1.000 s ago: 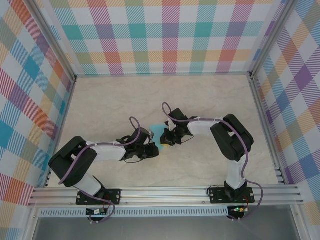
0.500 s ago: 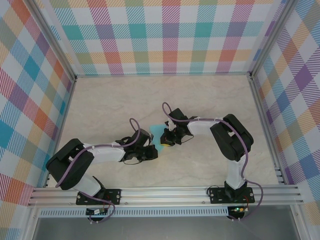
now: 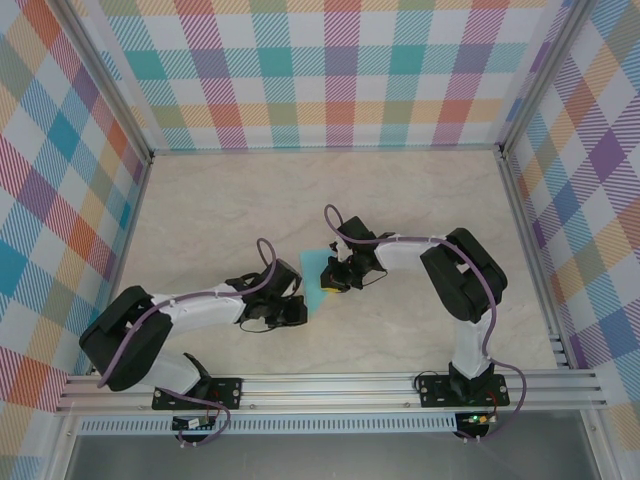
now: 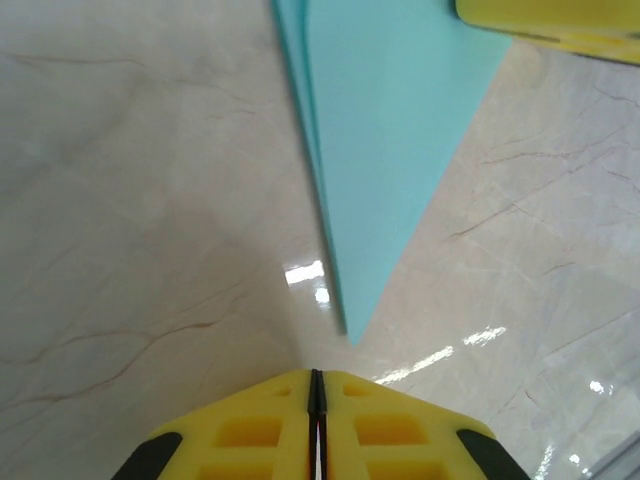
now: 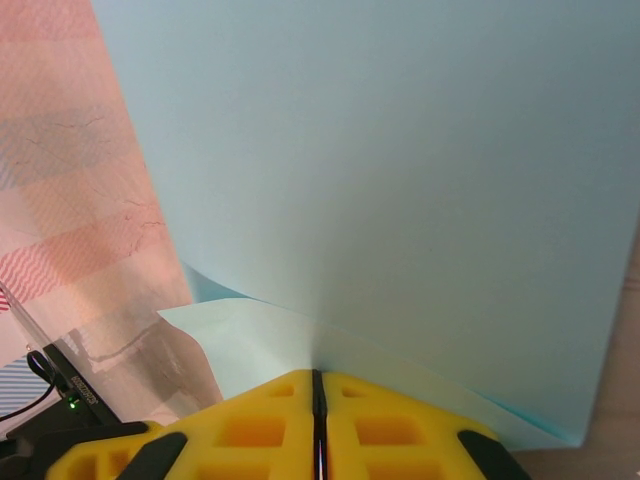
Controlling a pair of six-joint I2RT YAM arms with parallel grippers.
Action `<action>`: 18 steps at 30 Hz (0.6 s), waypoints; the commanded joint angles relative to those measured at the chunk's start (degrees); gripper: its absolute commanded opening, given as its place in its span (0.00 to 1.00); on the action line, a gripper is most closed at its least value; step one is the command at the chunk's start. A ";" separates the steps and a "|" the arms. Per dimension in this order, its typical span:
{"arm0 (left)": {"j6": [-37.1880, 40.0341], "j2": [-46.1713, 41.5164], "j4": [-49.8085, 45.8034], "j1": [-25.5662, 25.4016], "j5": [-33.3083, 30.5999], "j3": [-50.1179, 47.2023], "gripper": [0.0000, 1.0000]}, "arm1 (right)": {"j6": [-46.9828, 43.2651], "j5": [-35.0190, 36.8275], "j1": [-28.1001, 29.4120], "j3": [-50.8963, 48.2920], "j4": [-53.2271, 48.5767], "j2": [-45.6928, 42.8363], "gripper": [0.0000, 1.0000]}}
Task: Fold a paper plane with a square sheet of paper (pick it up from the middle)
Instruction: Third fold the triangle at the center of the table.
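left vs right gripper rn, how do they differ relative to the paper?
Left gripper is near the paper's pointed tip; right gripper at its wide end. Left gripper sits clear of the paper, over bare table; right gripper has paper against its fingertips. Both shut.

I saw the far half of the table (image 3: 400, 190) bare, so a gripper could pass there freely up to the walls (image 3: 330, 90). The middle was crowded: the left gripper (image 3: 298, 312) and the right gripper (image 3: 328, 284) stood close together, with the paper (image 3: 313, 264) between them. In the left wrist view, bare table lay left of the paper. At the near edge, the rail (image 3: 330, 385) closed the way.
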 commanded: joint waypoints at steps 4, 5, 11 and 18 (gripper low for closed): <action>0.61 -7.00 -6.81 1.24 -10.72 4.67 0.13 | -1.30 6.30 0.40 0.13 -4.28 -2.79 0.12; 0.27 -7.26 -6.00 1.60 -10.90 4.74 0.14 | -1.25 5.82 0.39 0.21 -3.69 -3.85 0.13; -1.45 -2.41 2.51 2.13 -8.68 6.40 0.14 | 0.27 6.96 0.39 0.76 -2.49 -6.46 0.17; -2.18 2.29 8.30 2.07 -5.09 7.80 0.13 | 2.02 14.06 0.25 -0.39 -4.77 -9.69 0.28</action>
